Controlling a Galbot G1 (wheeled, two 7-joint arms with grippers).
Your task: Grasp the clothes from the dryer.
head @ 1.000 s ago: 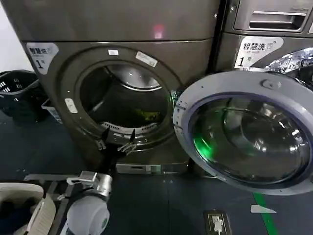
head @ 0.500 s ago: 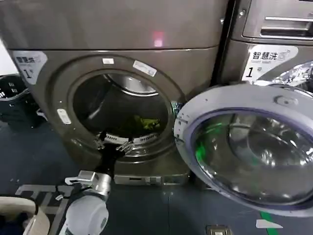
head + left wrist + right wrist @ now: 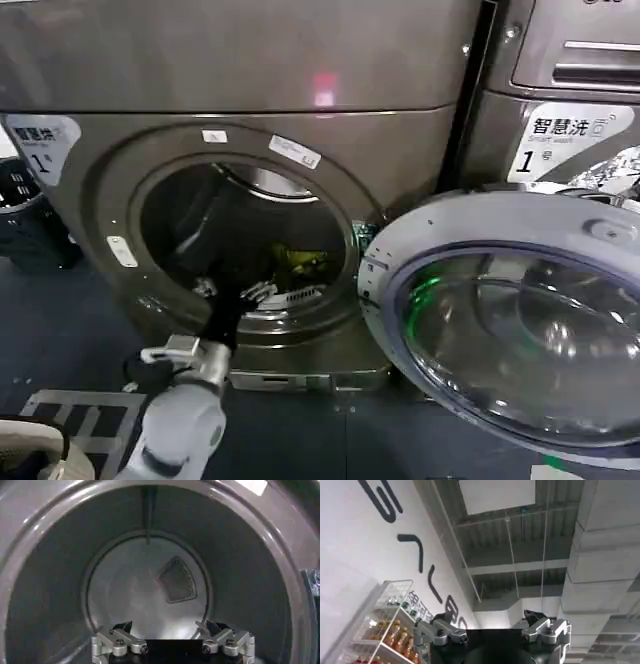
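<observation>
- Head view: the dryer (image 3: 250,120) stands with its round door (image 3: 520,320) swung wide to the right. The left claw (image 3: 232,294) sits at the lower lip of the porthole, fingers spread apart with nothing between them. The clothes (image 3: 303,262), a small yellow-green heap, lie on the drum floor deeper in and to the right of the claw, not touching it. A neighbouring machine (image 3: 570,90) stands on the right, and a dark basket (image 3: 25,215) sits at the left edge.
- Left wrist view: the left claw (image 3: 170,632) faces into the steel drum (image 3: 145,587), fingers apart and empty; a mesh vent (image 3: 177,580) shows on the back wall.
- Right wrist view: the right claw (image 3: 492,625) points up toward a ceiling (image 3: 520,545), fingers apart, holding nothing; a wire shelf of bottles (image 3: 390,625) stands beside a lettered wall.
</observation>
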